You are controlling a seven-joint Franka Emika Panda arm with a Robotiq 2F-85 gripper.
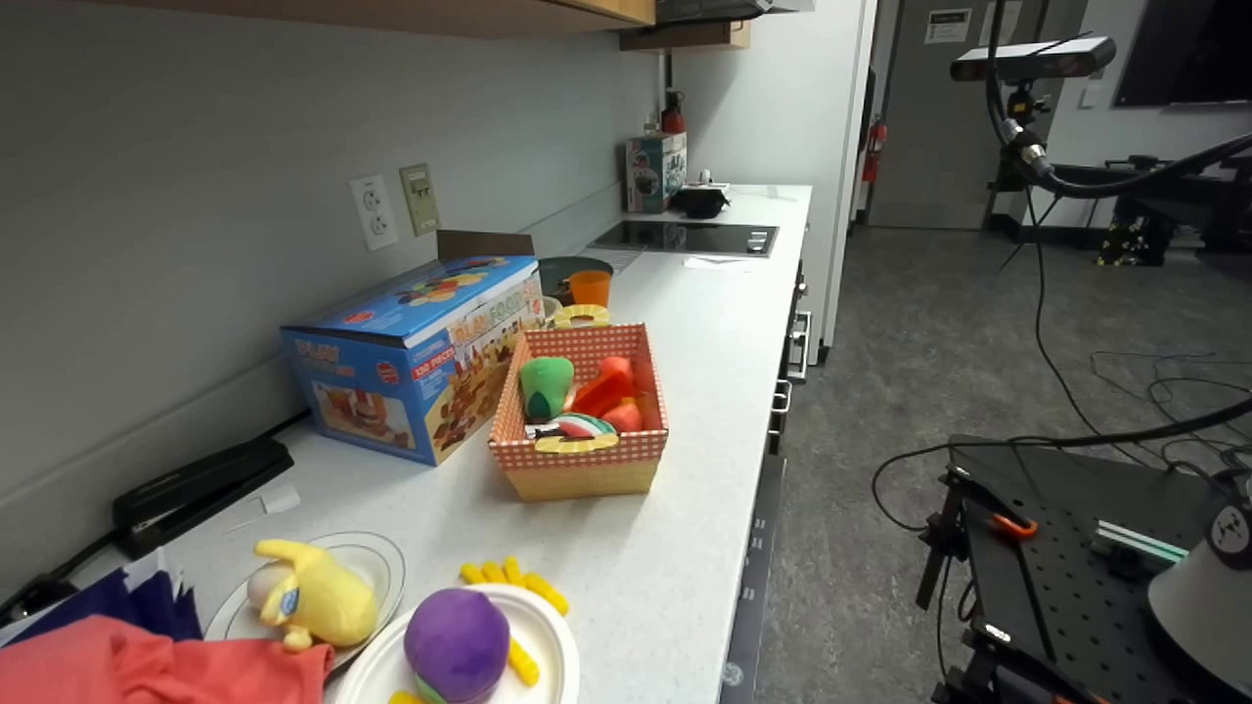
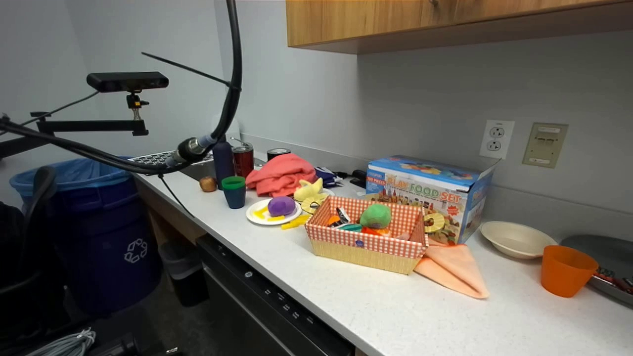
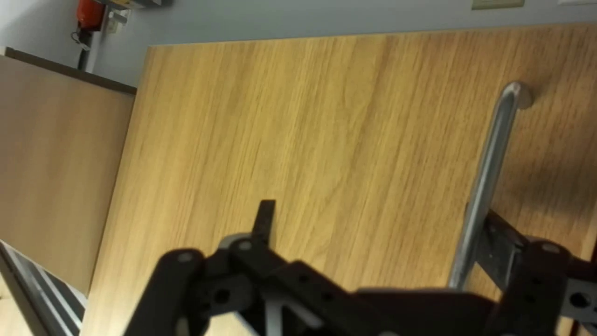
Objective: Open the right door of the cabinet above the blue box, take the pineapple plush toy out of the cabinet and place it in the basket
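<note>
The tan wood cabinet [image 2: 445,20] shows only its lower part in both exterior views [image 1: 587,8]. Its door front [image 3: 326,140] fills the wrist view, with a metal bar handle [image 3: 487,172] at the right. My gripper [image 3: 368,210] is open at this door. Its right finger reaches behind the handle bar, and its left finger stands apart over bare wood. The gripper is out of both exterior views. The blue box [image 1: 372,337] stands on the counter against the wall, also here [image 2: 420,185]. The woven basket [image 1: 582,481] sits beside it [image 2: 361,253], holding several toys. The pineapple plush toy is out of view.
A yellow plush [image 1: 328,601] and a purple plush [image 1: 458,640] lie on plates on the counter. An orange cup [image 2: 567,271], a bowl [image 2: 517,240] and an orange cloth [image 2: 457,269] lie past the basket. Arm cables [image 2: 230,94] hang before the counter. A neighbouring wood cabinet [image 3: 56,163] adjoins the door.
</note>
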